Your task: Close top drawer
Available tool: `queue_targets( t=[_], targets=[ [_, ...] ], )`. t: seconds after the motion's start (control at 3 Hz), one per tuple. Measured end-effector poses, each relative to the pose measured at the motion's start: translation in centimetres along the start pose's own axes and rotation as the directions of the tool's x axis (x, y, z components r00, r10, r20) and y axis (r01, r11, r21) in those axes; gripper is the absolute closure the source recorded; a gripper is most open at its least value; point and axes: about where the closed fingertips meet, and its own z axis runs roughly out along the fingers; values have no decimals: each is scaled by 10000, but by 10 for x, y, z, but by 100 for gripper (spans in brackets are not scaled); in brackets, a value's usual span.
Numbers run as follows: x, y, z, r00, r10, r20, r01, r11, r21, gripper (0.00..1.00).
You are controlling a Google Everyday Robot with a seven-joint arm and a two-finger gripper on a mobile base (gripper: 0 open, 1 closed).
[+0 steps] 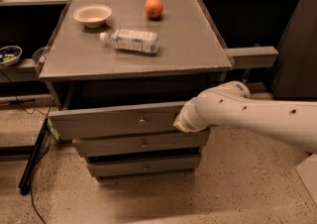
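Observation:
The top drawer (pixel 114 120) is a wide grey box drawer with a small metal knob (pixel 142 119) at its centre. It stands pulled out from the grey cabinet, its front panel well ahead of the two slimmer drawer fronts below. My white arm (pixel 247 116) reaches in from the right. My gripper (pixel 179 122) is at the arm's tip, right against the right end of the top drawer's front panel, to the right of the knob.
On the cabinet top (pixel 188 44) lie a white bowl (pixel 92 14), an orange (pixel 153 7) and a plastic bottle on its side (pixel 130 40). The two slimmer drawers (pixel 143 143) are below. A dark shelf unit with a bowl (pixel 9 54) stands left. Cables (pixel 32 158) lie on the floor at left.

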Motion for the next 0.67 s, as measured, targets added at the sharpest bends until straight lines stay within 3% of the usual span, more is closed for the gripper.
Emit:
queue_targets(
  t=[0.67],
  targets=[
    [-17,-24,-4,9995,-313,-43,316,9955,898,96]
  ],
)
